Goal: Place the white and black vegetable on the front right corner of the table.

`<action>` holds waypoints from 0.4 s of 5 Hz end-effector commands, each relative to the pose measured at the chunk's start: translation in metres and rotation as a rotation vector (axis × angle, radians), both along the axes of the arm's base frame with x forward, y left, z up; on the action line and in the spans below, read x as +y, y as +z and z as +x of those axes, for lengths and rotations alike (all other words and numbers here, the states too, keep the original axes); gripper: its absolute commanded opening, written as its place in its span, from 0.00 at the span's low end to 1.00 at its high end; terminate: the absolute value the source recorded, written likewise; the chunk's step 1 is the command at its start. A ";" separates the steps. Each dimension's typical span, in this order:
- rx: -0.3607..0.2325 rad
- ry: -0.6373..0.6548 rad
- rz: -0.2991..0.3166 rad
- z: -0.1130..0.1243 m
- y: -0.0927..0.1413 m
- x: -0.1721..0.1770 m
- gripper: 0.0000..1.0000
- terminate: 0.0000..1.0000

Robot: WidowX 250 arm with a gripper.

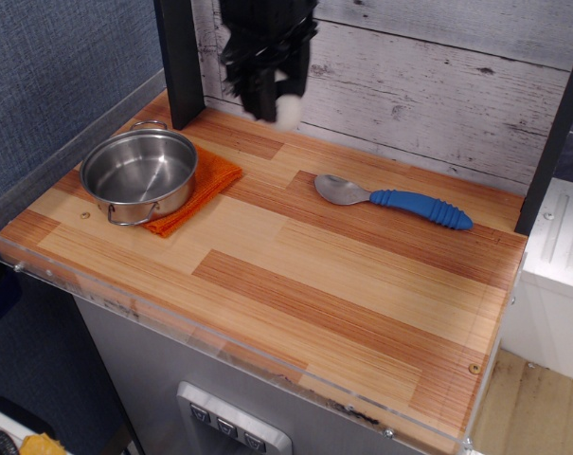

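Observation:
My black gripper [272, 95] hangs high above the back of the table, shut on the white and black vegetable [287, 112], a small white egg-shaped ball showing at the fingertips. Its white shows above and below the black band, between the fingers. The vegetable is well off the wooden table [343, 303], over the back left-middle area. The front right corner of the table [456, 398] lies far from the gripper.
A steel pot [139, 173] sits on an orange cloth [205, 185] at the left. A blue-handled spoon [395, 199] lies at the back right. A black post [179, 57] stands behind the pot. A clear acrylic rim [220, 341] edges the table.

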State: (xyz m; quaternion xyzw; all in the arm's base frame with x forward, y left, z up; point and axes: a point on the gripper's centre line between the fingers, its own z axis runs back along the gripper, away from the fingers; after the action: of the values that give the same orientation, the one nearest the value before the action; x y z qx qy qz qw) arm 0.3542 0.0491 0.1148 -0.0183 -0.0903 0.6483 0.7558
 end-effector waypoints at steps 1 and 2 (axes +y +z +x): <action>-0.067 -0.171 -0.002 -0.023 0.034 -0.022 0.00 0.00; -0.073 -0.306 0.002 -0.031 0.032 -0.027 0.00 0.00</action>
State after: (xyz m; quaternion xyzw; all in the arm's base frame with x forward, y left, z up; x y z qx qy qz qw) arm 0.3248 0.0198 0.1284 -0.0444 -0.0883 0.5216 0.8474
